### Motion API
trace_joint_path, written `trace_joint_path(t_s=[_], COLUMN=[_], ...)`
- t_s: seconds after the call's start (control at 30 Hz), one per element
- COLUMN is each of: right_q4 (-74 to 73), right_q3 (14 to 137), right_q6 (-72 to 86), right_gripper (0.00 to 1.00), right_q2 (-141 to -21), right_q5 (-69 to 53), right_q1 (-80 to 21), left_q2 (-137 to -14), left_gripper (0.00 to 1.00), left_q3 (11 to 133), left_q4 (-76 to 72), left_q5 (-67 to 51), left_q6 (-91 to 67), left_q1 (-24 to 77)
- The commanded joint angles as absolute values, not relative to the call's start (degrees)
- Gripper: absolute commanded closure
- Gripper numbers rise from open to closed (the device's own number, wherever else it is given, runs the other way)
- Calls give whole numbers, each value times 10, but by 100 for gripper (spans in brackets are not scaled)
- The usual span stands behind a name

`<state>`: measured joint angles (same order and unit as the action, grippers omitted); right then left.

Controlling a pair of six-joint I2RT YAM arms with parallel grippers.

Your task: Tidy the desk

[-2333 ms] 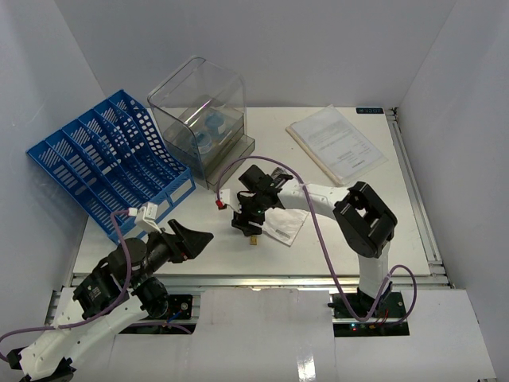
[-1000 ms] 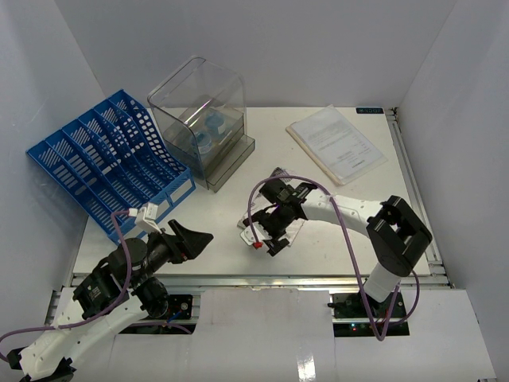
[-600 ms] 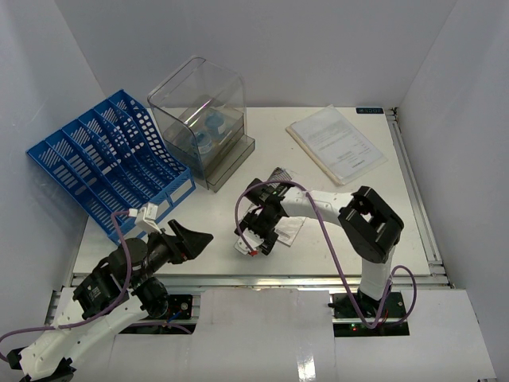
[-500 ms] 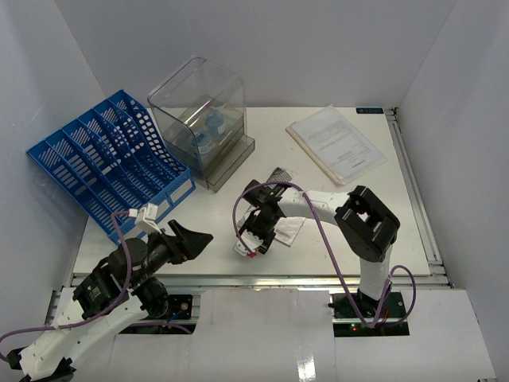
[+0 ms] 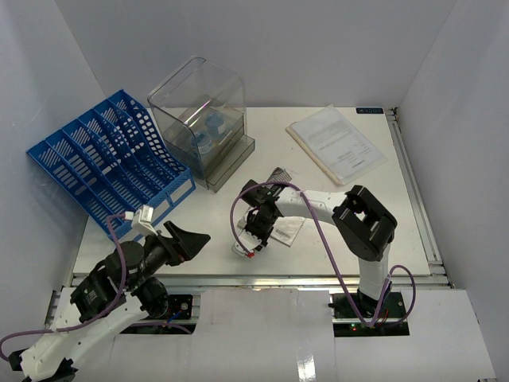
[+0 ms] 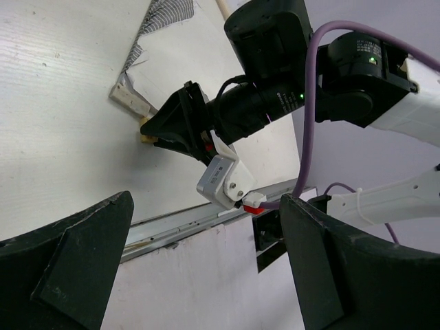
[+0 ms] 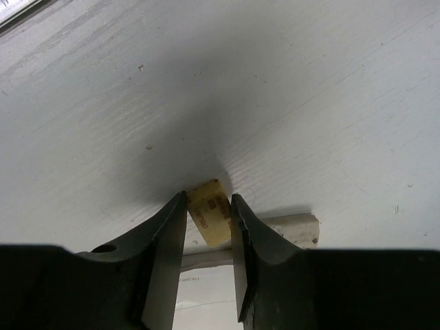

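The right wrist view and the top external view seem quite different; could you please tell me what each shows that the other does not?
Only the right wrist view shows the small yellow block pinched between the fingers of the right gripper. Only the top external view shows the blue file rack, the clear bin, the paper stack and the open left gripper. Both show the white desk and the right gripper.

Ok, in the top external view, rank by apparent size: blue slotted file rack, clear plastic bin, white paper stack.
Blue slotted file rack
Clear plastic bin
White paper stack
Bin is tall, nearer the camera: its lead is unsure.
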<state>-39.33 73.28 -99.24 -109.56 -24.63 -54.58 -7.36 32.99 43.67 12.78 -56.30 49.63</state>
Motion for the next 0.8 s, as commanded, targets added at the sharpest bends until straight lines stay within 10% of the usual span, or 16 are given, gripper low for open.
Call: trace_joint_path(t_s=[0.0, 0.77], right_q4=[-398, -393], right_q3=[726, 818], right_q6=[-971, -720], right_gripper=[74, 86], right_q2=[-1130, -1069], right_q5=[-207, -325], right_q1=[-548, -503], left_q2=[-54, -97], left_gripper=[2, 2], left_q3=[336, 290], left_q4=[479, 432], left_q5=[157, 132], left_q6=[-615, -632], left_q1=[496, 495])
